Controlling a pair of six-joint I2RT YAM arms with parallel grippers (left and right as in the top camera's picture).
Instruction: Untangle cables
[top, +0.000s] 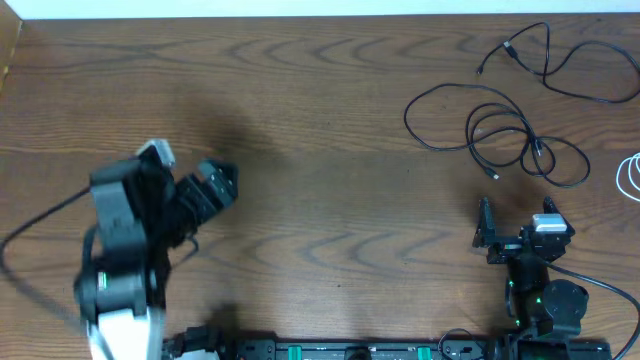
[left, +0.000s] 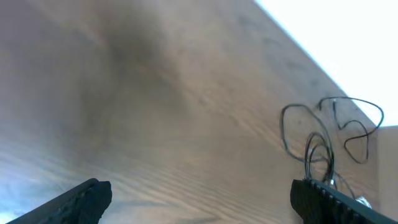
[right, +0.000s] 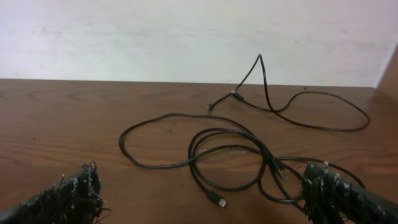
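Observation:
The cables lie at the table's far right. A looping black cable (top: 500, 128) sits nearest, with its plug end (right: 217, 201) pointing toward my right gripper. A second black cable (top: 560, 62) lies behind it, near the back edge. A bit of white cable (top: 630, 178) shows at the right edge. My right gripper (top: 516, 216) stands open just in front of the black loops (right: 230, 155), touching nothing. At the left side of the table, my left gripper (top: 220, 186) is open and empty. It is raised and faces the distant cables (left: 317, 143).
The wooden table (top: 320, 120) ends at a white wall along the back. The arms' bases and thicker black wires (top: 40, 235) occupy the front edge.

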